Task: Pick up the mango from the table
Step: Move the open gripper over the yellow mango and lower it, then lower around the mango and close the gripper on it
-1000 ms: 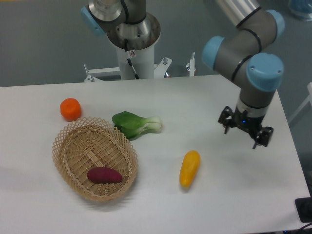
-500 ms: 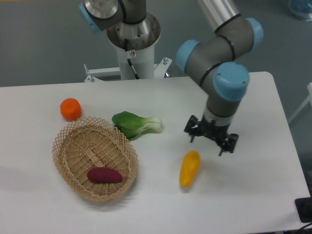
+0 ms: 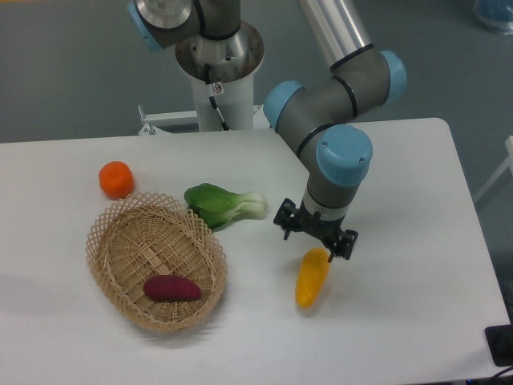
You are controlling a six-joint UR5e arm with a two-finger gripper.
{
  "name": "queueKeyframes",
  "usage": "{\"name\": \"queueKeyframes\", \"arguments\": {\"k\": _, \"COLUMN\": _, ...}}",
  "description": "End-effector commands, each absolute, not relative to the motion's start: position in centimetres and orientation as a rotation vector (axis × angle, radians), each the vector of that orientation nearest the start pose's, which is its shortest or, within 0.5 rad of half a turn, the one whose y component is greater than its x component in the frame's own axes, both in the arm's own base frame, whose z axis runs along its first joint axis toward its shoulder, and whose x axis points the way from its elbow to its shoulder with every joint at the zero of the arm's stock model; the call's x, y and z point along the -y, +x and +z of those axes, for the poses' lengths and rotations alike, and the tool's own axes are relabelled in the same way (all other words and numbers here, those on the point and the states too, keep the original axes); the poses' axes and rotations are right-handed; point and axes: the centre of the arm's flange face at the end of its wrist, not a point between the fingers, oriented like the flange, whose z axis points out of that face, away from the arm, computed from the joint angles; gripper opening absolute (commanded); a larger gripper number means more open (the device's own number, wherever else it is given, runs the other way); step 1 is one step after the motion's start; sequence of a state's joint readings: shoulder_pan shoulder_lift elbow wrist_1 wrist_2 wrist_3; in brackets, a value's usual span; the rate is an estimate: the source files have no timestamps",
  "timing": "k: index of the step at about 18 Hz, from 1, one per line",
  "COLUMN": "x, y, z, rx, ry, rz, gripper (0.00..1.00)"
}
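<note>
The mango [image 3: 310,280] is a long yellow-orange fruit lying on the white table [image 3: 401,321], right of centre near the front. My gripper [image 3: 315,245] hangs just above the mango's far end, covering its tip. Its two black fingers stand apart, so it is open, with nothing held between them. The arm's grey and blue joints rise behind it toward the top of the view.
A woven wicker basket [image 3: 120,241] stands at the left front with a purple sweet potato [image 3: 171,288] inside. A round orange fruit [image 3: 116,179] lies behind the basket. A green bok choy [image 3: 222,203] lies left of the gripper. The robot's white base pedestal [image 3: 218,72] is at the table's far edge.
The arm has swung leftward across the table from the right side. The gripper now sits over the mango's far end and stays open. The mango and other items have not moved.
</note>
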State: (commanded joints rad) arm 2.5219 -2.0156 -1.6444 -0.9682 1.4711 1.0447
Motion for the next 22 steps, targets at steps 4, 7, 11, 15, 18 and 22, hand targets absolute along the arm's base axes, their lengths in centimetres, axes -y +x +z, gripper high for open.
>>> {"name": "queueKeyframes", "arguments": {"k": 4, "x": -48.6, "y": -43.3, "z": 24.9, "rx": -0.149, "ry": -3.01, "rz": 0.025, "gripper": 1.0}}
{"name": "queueKeyframes", "arguments": {"k": 7, "x": -48.7, "y": -43.4, "z": 24.5, "rx": -0.149, "ry": -3.013, "rz": 0.019, "gripper": 1.0}}
{"name": "queueKeyframes", "arguments": {"k": 11, "x": -49.1, "y": -43.9, "z": 23.9, "rx": -0.149, "ry": -3.016, "rz": 0.013, "gripper": 1.0}}
{"name": "queueKeyframes", "arguments": {"k": 15, "x": -49.5, "y": -43.5, "z": 23.6, "rx": -0.167, "ry": -3.013, "rz": 0.011, "gripper": 1.0}}
{"name": "queueKeyframes", "arguments": {"k": 18, "x": -49.5, "y": -43.5, "z": 23.0, "rx": -0.16, "ry": -3.02, "rz": 0.0, "gripper": 1.0}}
{"name": "queueKeyframes", "arguments": {"k": 22, "x": -50.3, "y": -43.1, "z": 22.0, "rx": -0.157, "ry": -3.006, "rz": 0.033, "gripper": 1.0}}
